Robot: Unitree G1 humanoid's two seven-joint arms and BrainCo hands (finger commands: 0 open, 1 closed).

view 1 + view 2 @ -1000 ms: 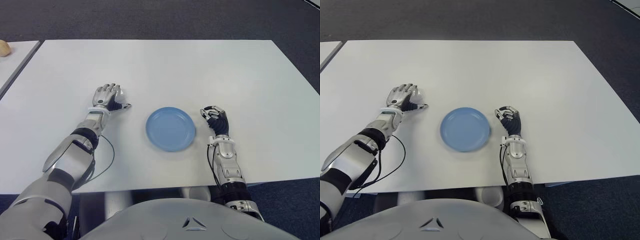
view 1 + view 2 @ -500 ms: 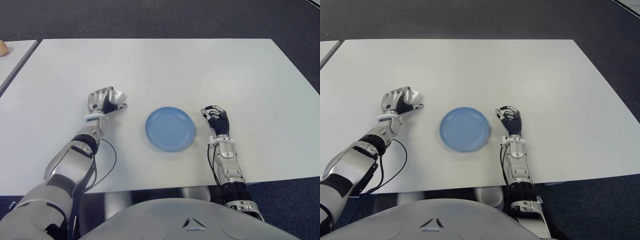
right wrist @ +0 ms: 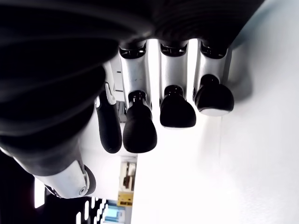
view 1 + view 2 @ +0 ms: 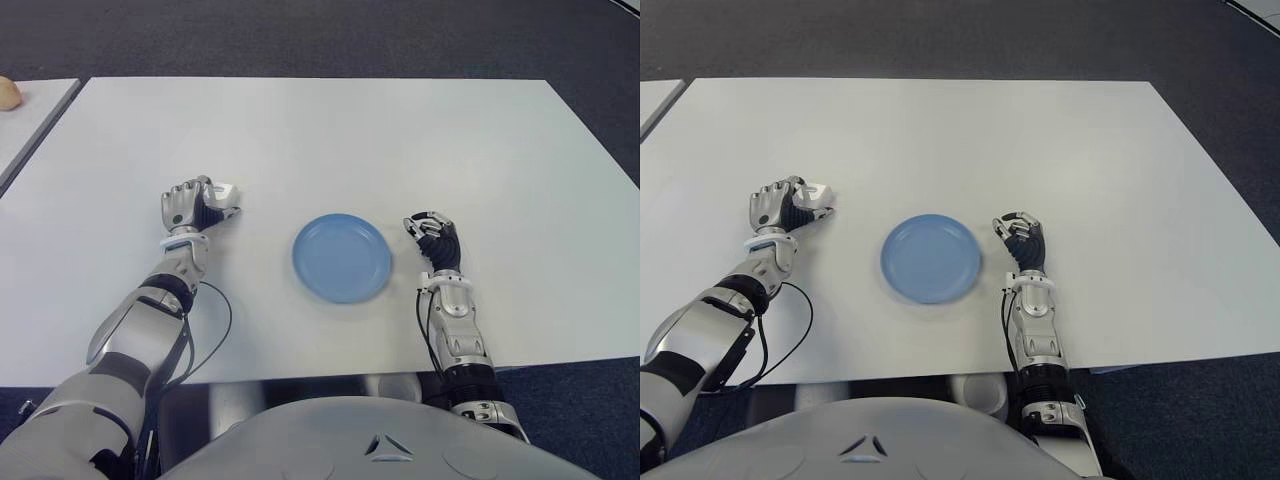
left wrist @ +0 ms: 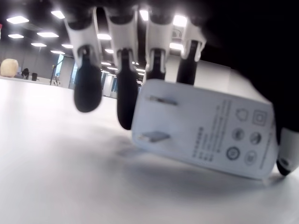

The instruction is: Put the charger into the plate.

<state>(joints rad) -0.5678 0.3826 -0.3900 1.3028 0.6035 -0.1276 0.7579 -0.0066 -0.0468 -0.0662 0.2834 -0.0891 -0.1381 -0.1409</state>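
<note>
The white charger (image 5: 201,135) has two flat prongs and printed marks on its side. My left hand (image 4: 190,205) is shut on it, fingers on one side and thumb on the other. In the left wrist view it hangs just above the white table with a shadow beneath it. In the eye views the charger (image 4: 224,192) sticks out of the fist toward the blue plate (image 4: 341,257), about a hand's width to the plate's left. The plate holds nothing. My right hand (image 4: 432,238) shows just right of the plate, fingers curled on nothing.
The white table (image 4: 400,140) stretches far beyond the plate. A second table (image 4: 30,125) stands at the far left with a small beige object (image 4: 8,93) on it. Dark carpet surrounds both tables. A black cable (image 4: 215,320) loops beside my left forearm.
My left hand has curled shut on the charger and drawn back to the left with it. The right hand and the plate have stayed put.
</note>
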